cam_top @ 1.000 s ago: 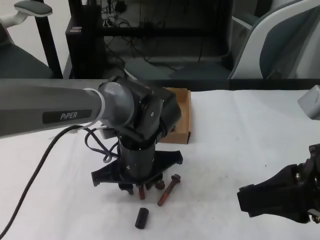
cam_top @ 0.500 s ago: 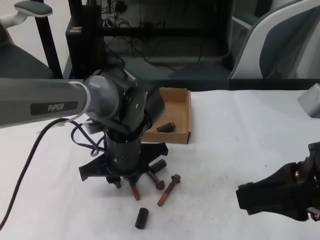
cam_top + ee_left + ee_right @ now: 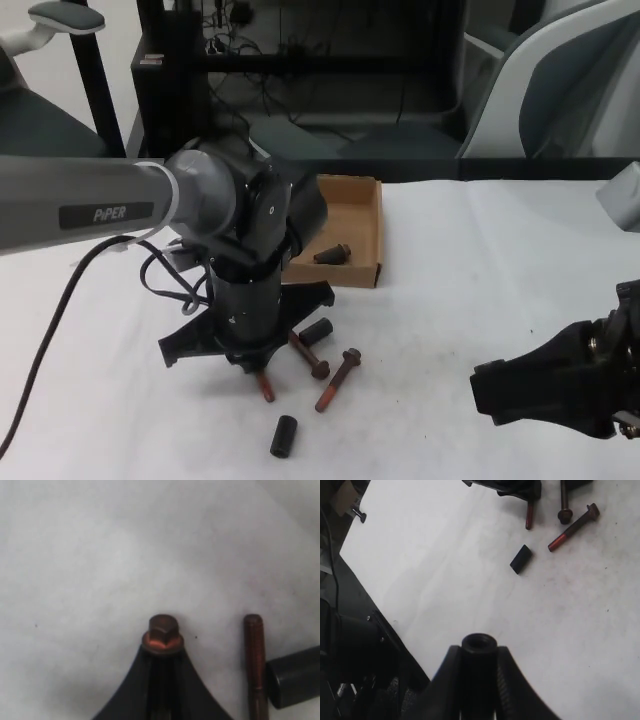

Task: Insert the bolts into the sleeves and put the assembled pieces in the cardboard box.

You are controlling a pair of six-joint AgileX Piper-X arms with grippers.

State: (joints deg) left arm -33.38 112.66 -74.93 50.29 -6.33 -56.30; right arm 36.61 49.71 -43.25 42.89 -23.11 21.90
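The left fingers [image 3: 134,682] clench a rust-red hex-head bolt [image 3: 162,632] low over the white table [image 3: 75,555]. The right fingers [image 3: 451,677] grasp a black cylindrical sleeve [image 3: 479,644]. Pinched just under its head, the bolt could swing and miss the bore.

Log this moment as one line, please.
left gripper shut on bolt | right gripper shut on sleeve | cardboard box holds one piece

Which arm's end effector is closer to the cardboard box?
Left. The left end effector is just in front of the cardboard box; the right end effector is far off at the near right.
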